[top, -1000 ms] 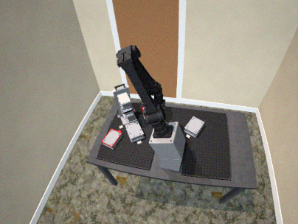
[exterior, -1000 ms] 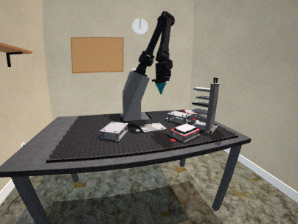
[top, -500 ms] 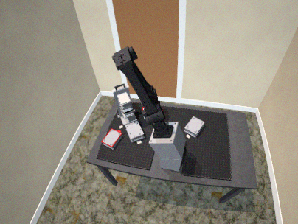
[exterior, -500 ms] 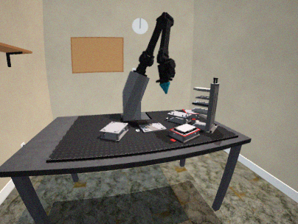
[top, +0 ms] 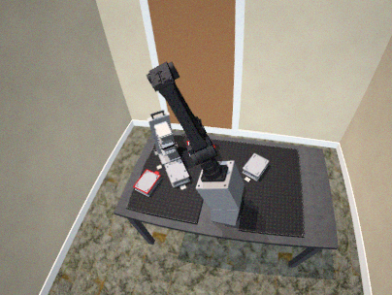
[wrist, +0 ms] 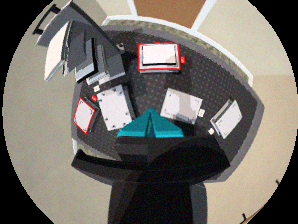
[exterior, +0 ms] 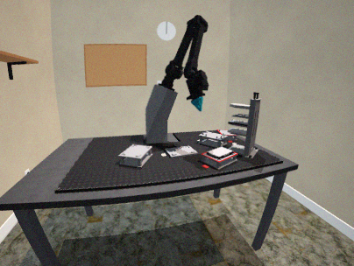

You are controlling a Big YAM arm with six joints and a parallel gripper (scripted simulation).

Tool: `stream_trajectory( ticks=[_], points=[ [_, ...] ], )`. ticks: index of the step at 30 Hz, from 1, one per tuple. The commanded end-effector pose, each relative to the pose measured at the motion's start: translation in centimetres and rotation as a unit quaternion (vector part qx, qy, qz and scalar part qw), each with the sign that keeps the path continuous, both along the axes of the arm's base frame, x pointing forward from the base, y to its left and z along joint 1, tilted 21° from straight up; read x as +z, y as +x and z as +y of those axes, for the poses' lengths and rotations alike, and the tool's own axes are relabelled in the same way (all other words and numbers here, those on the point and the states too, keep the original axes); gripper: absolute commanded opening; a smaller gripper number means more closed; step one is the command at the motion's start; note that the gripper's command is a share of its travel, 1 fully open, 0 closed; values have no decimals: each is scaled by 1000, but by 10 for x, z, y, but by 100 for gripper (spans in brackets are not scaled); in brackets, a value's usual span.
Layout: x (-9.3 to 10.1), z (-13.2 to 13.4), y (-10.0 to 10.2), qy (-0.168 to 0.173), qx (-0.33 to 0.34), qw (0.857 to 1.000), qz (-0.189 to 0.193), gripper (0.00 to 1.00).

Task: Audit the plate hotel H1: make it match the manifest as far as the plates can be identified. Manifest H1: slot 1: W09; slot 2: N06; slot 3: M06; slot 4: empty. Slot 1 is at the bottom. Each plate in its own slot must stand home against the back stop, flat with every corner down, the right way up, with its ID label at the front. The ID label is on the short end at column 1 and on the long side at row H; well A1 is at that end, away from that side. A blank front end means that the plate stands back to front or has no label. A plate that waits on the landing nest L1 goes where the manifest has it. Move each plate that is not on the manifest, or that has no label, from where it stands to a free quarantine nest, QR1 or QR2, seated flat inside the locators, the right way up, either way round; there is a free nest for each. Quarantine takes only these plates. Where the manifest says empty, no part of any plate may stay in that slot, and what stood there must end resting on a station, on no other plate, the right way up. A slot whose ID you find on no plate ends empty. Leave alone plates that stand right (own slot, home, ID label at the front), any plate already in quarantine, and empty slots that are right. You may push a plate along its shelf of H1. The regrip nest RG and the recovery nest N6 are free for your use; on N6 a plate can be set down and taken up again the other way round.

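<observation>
The plate hotel H1 [top: 162,130] stands at the table's back left, and it also shows in the exterior view [exterior: 248,128] and in the wrist view [wrist: 76,43]. Its shelves hold plates, but the labels are too small to read. A flat pale nest with no plate [top: 177,172] lies just in front of it. A red-rimmed nest [top: 147,181] holds a white plate. A second red-rimmed nest with no plate [wrist: 160,56] shows in the wrist view. My gripper [exterior: 198,103], with teal fingertips, is shut on nothing. It hangs high above the table beside the hotel, and it also shows in the wrist view [wrist: 152,125].
A grey boxy nest with no plate [top: 255,166] sits to the right of the arm's base [top: 220,191]. Small white tabs lie beside two nests. Walls close in behind and to the left of the table.
</observation>
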State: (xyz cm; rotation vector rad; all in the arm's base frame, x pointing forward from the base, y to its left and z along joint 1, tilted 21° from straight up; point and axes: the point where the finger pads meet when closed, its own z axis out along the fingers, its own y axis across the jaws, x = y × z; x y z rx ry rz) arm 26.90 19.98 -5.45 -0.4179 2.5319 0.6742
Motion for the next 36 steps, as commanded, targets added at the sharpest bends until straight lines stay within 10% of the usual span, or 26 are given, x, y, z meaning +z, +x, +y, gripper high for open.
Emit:
stream_trajectory(
  ticks=[1, 22, 36],
  points=[
    [1, -4, 4, 7, 5, 999, -33, 0],
    [1, -8, -3, 49, 50, 983, -171, 0],
    [14, 23, -26, 61, 62, 978, -188, 0]
  ],
)
